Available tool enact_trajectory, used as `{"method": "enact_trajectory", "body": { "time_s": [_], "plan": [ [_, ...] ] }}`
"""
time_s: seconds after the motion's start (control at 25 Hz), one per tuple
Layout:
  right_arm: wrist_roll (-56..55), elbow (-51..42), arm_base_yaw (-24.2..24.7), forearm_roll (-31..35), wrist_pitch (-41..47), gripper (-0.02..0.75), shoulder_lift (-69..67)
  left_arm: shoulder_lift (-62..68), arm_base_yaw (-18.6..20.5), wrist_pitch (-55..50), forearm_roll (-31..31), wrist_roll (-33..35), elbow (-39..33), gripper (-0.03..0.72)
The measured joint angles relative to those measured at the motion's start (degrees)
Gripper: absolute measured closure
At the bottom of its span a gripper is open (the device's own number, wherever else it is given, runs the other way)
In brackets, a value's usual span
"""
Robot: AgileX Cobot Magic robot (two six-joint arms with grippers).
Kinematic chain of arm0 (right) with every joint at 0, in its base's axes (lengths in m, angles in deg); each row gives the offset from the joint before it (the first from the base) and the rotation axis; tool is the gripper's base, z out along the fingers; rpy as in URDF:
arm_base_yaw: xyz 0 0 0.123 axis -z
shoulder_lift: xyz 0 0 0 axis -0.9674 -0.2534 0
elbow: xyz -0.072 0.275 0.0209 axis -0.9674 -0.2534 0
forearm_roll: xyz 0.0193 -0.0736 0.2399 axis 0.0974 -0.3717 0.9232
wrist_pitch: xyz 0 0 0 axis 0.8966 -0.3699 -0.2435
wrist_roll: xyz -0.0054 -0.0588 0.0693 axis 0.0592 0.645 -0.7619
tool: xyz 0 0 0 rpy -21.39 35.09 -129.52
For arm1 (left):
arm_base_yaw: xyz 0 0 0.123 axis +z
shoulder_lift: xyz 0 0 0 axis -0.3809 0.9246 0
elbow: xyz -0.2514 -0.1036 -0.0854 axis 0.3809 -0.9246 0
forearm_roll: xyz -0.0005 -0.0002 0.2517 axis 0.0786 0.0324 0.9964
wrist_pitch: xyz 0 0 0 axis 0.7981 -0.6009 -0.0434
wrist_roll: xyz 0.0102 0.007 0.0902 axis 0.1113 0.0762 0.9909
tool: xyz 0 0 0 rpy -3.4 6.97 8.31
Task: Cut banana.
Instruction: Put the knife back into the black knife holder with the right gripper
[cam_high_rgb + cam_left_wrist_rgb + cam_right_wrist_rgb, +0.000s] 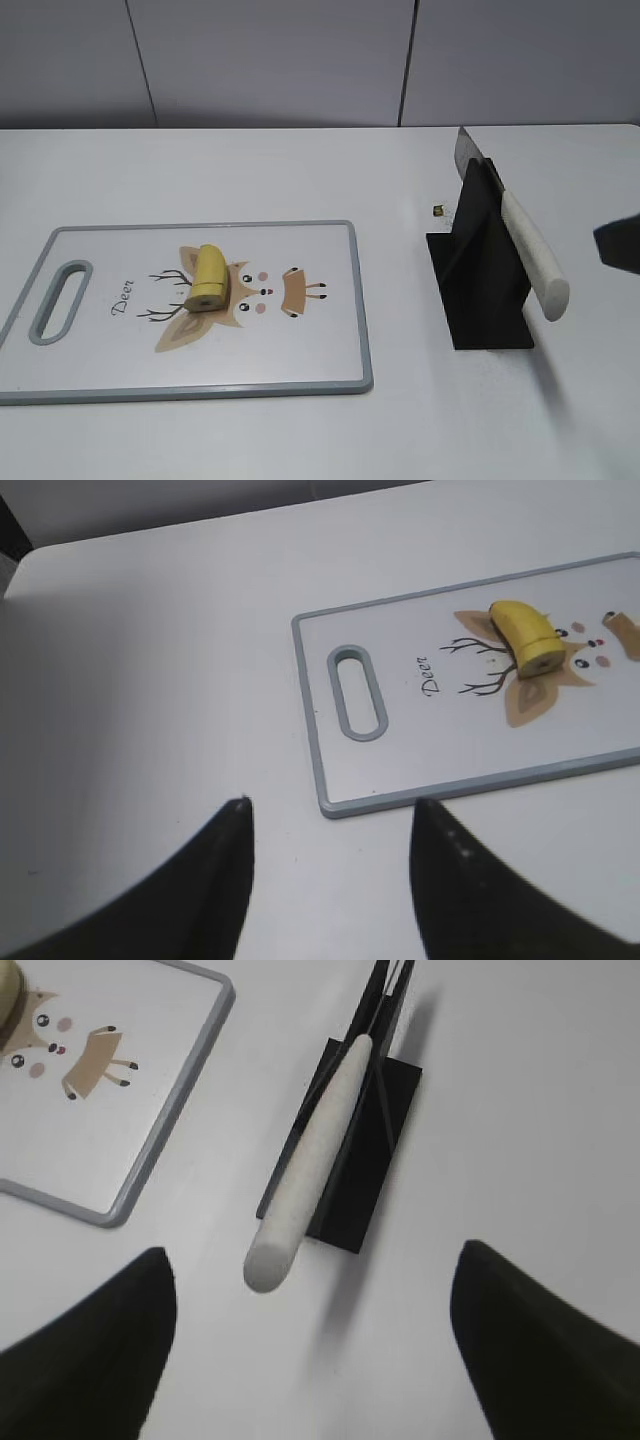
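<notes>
The right gripper [310, 1350] hangs spread and empty, the knife's [305, 1175] pale handle just ahead between its jaws; grip it mid-handle. The banana [208, 278], ahead-left, looks soft, easily squashed; the left gripper [330, 880] gapes empty too.

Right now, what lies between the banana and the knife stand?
In the exterior view, between the banana and the knife stand: the printed deer face, the cutting board's right edge, then bare table.

Exterior slants down frontally; both wrists look down, sharing the cutting board [300, 370].

Short yellow banana [208, 279] piece (cut end facing the camera) lies on the board; white-handled knife [528, 250] rests tilted in its stand
</notes>
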Motion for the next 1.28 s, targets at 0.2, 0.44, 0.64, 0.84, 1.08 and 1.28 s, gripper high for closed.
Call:
{"method": "enact_trajectory", "body": {
  "time_s": [0.2, 0.44, 0.64, 0.84, 1.08, 1.28],
  "plan": [
    [1.51, -6.33, 0.0, 0.13, 2.96, 0.106, 11.21, 0.0, 0.0, 0.0, -0.34, -1.5, -0.07, 0.196],
    [5.72, -8.98, 0.0, 0.66, 10.8, 0.128, 24.92, 0.0, 0.0, 0.0, -0.39, -1.65, -0.07, 0.196],
    [8.48, -10.65, 0.0, 3.56, 14.0, 0.148, 35.14, 0.0, 0.0, 0.06, -0.39, -2.3, -0.07, 0.197],
    [11.0, -12.67, 0.0, 5.19, 18.03, 0.153, 43.04, 0.0, 0.0, 0.12, -0.39, -2.97, -0.07, 0.197],
    [11.3, -12.75, 0.0, 4.6, 18.18, 0.154, 50.04, 0.0, 0.0, 0.17, -0.34, -3.13, -0.07, 0.197],
    [11.35, -12.75, 0.05, 4.66, 18.38, 0.154, 51.45, 0.0, 0.0, 0.24, -0.3, -3.13, -0.07, 0.197]
  ]
}}
